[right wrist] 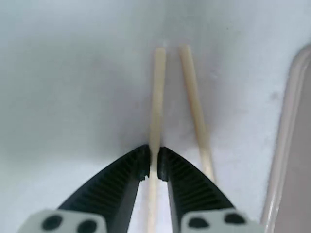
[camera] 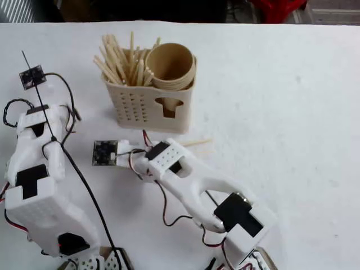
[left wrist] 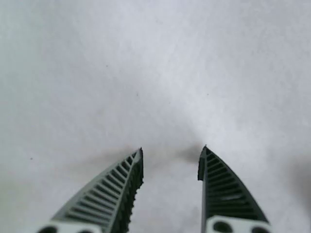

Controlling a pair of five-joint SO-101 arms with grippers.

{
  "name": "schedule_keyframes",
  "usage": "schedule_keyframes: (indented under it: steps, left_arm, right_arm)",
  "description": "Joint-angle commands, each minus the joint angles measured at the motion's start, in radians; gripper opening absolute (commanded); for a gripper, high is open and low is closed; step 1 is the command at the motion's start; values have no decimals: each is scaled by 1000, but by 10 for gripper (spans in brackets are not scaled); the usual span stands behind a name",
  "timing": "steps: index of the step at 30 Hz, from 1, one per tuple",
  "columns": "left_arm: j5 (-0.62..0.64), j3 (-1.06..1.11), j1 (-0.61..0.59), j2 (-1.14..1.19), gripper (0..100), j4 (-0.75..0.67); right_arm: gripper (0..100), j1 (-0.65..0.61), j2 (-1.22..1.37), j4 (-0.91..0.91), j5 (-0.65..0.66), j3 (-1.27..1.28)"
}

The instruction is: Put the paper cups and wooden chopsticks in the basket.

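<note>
The right arm's jaws clench 1 thin pale wooden chopstick (right wrist: 157,97) lying on the white counter (camera: 292,84). A 2nd chopstick (right wrist: 195,107) lies just beside it, near the white perforated plastic basket (camera: 147,109) toward the far edge, which holds tan paper cups (camera: 171,64). The left arm's jaws hang released. The stick looks light, stiff and prone to pivoting, so a mid-length grip seems safest.

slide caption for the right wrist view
Right gripper closed on one chopstick, a second chopstick lying alongside on the table.

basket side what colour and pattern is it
The basket is off-white, its side pierced by rows of small slots; clearest in the high view.
</note>
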Motion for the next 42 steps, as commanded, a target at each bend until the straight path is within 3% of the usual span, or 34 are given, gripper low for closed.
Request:
schedule_keyframes:
  steps: [1, 10, 18, 25, 33, 42]
  left_arm:
    - [-8, -17, 10, -7, 203, -17]
    - [-8, -17, 10, -7, 203, -17]
    - [-8, -17, 10, -7, 203, -17]
    - [-8, -17, 10, -7, 203, -17]
    - [-8, -17, 10, -7, 203, -17]
    - [-8, -17, 10, -7, 203, -17]
  right_arm:
    - [16, 2, -47, 101, -86, -3]
    - [16, 4, -558, 343, -262, -5]
    - [16, 25, -947, 348, -382, -175]
    - [16, 59, -713, 197, -479, -546]
    - [17, 90, -312, -150, -532, -901]
    - [17, 90, -93, -186, -539, -1146]
